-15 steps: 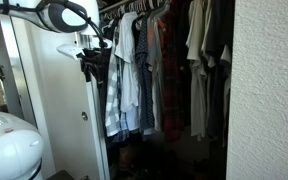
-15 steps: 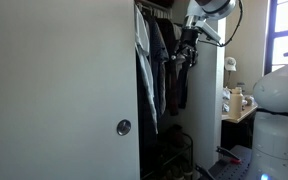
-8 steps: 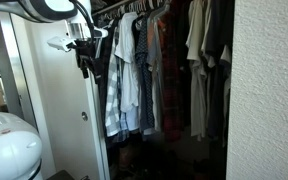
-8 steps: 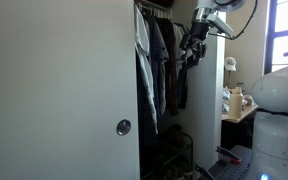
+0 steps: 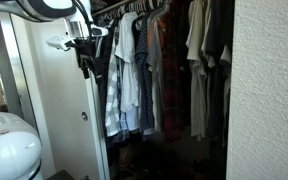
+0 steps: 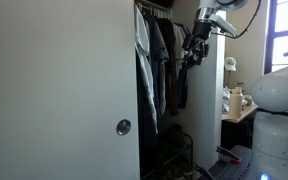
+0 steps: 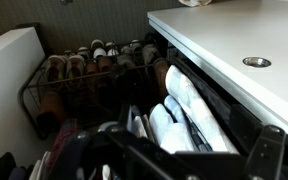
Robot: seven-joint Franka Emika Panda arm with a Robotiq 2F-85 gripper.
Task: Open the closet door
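Observation:
The closet door [image 5: 64,120] is a plain white panel with a small round silvery pull [image 5: 83,116]. It stands left of the open closet, where clothes hang. My gripper [image 5: 86,62] is high up in front of the closet opening, clear of the hanging clothes; it also shows in an exterior view [image 6: 191,50]. In the wrist view the door [image 7: 214,45] and its pull [image 7: 256,62] lie to the right. The gripper [image 7: 174,160] is open, with nothing between its fingers. A white panel with a round pull [image 6: 123,127] fills the left of an exterior view.
Hanging clothes [image 5: 149,70] fill the closet. A wire shoe rack [image 7: 74,80] sits on its floor. A mirrored panel [image 5: 4,70] is at far left and a rough textured wall [image 5: 269,90] at right. The white robot base [image 6: 262,165] stands by a window.
Over the last second the arm's upper part swung up and to the side and the gripper shifted slightly in front of the closet opening. Nothing has moved in the last half second.

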